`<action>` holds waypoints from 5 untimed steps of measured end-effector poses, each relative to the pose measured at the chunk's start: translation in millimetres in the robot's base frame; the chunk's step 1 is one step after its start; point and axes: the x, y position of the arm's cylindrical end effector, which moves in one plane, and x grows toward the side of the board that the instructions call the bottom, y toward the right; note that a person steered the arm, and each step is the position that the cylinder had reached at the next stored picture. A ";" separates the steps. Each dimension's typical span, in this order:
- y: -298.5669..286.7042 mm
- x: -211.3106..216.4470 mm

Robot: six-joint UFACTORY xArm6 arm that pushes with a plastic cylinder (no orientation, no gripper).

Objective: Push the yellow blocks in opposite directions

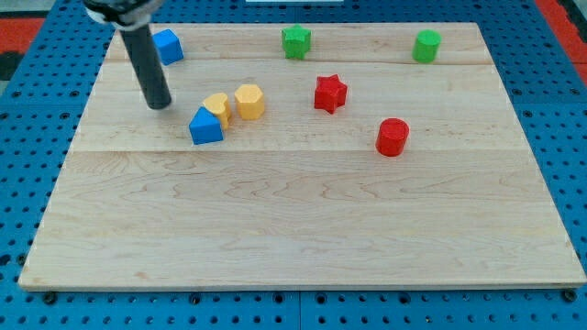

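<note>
My tip [160, 104]: upper left, left of two touching yellow blocks [217, 107] [249, 101]; no fingers fitted, so no grip state; best wedge between them, avoiding the blue block [205, 126].

Two blue blocks [205, 126] [168, 46] are sitting on the wooden surface [293, 229]. A red star [330, 93], red cylinder [393, 137] and two green blocks [296, 41] [426, 46] are resting rightward.

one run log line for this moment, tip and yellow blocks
my tip: left of cluster, no contact | yellow blocks: side by side, unseparated | blue block: against left yellow
</note>
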 end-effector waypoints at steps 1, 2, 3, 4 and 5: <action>48.0 21.4; 106.1 73.8; 122.2 99.9; 46.6 74.2; 71.7 37.3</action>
